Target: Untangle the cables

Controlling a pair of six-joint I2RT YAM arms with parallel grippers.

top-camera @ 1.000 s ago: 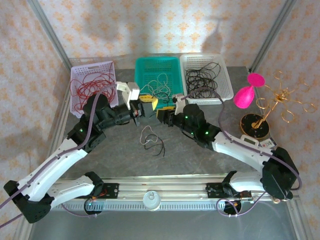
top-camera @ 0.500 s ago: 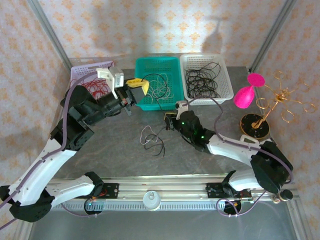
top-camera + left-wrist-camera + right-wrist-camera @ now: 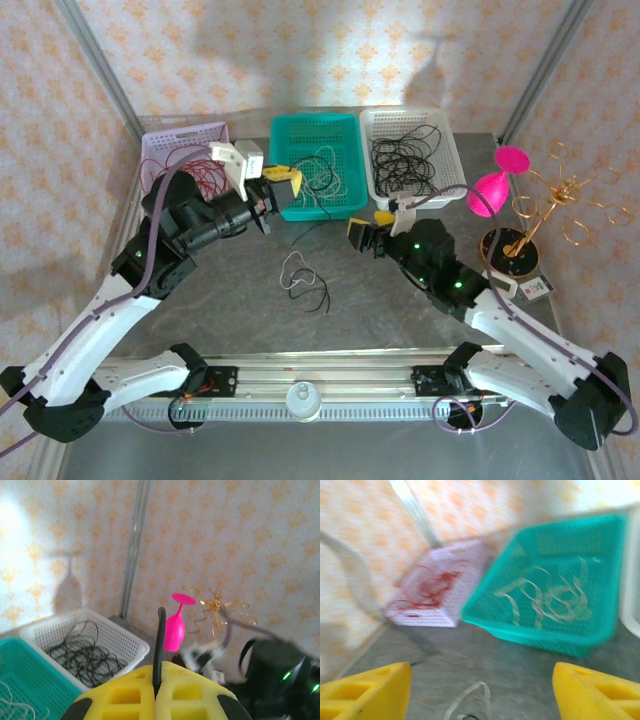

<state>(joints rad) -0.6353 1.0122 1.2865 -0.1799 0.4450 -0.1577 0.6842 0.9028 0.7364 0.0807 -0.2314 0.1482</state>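
Sorting looks like the step in hand. Overhead view: a lilac plastic basket point(image 3: 185, 128) of red wires sits left of the teal mesh basket point(image 3: 320, 212), which holds pale wires, and a white mesh basket point(image 3: 460, 180) of black wires sits right of it; the left gripper point(image 3: 285, 177) hovers at the teal basket's near-left corner, the right gripper point(image 3: 368, 226) off its near-right corner; a small knot of white and black cables point(image 3: 304, 278) lies on the grey bench point(image 3: 240, 310) in front of the teal basket, touched by neither arm. Left wrist view: yellow jaws pressed together on a thin black cable strand point(image 3: 160, 635) standing up between them; its free length I cannot trace. Black belongs, I judge, in the white basket, so carry it across the teal basket high enough that no dangling end snags the pale wires; release only past the white rim. Right wrist view: jaws spread wide and empty, the picture blurred, a pale loop of the knot below them; take one strand away from the crossing, then lift slowly so the other drops free.
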